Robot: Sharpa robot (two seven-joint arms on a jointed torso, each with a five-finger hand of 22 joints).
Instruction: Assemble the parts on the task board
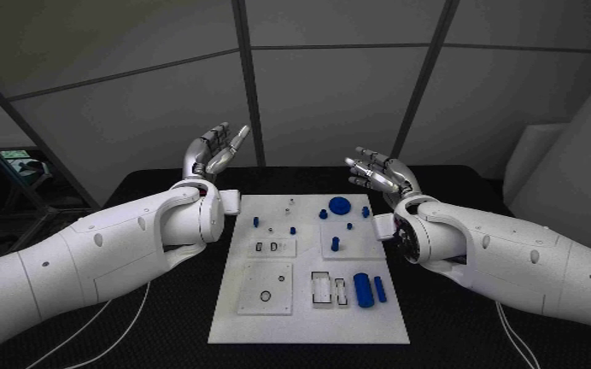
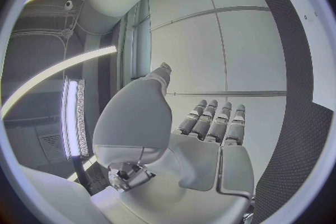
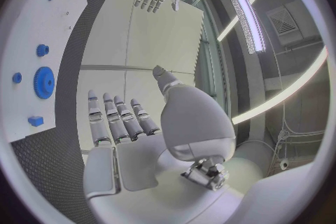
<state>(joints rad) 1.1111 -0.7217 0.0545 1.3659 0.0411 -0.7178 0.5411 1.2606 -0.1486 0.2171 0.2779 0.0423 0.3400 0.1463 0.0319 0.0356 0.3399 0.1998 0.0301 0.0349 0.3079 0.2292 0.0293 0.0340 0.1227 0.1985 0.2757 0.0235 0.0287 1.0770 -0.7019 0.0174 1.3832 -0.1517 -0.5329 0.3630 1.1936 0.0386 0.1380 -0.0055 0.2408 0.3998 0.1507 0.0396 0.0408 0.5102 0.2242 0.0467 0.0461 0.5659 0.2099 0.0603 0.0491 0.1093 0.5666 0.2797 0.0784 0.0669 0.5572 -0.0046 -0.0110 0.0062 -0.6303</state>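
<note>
The task board, a white plate, lies at the centre of the black surface, between the 2 arms and nearer the robot than both hands. The left hand is raised above the surface's far edge, off the board's far left corner, palm inward, fingers straight and apart, holding nothing. The right hand hangs off the board's far right corner, likewise empty with fingers spread. Neither touches the board. On the board lie blue parts: 1 toothed disc near the far right corner, 1 thick cylinder and 1 thin bar toward the near right, plus roughly 6 small pegs, too small to count surely.
</note>
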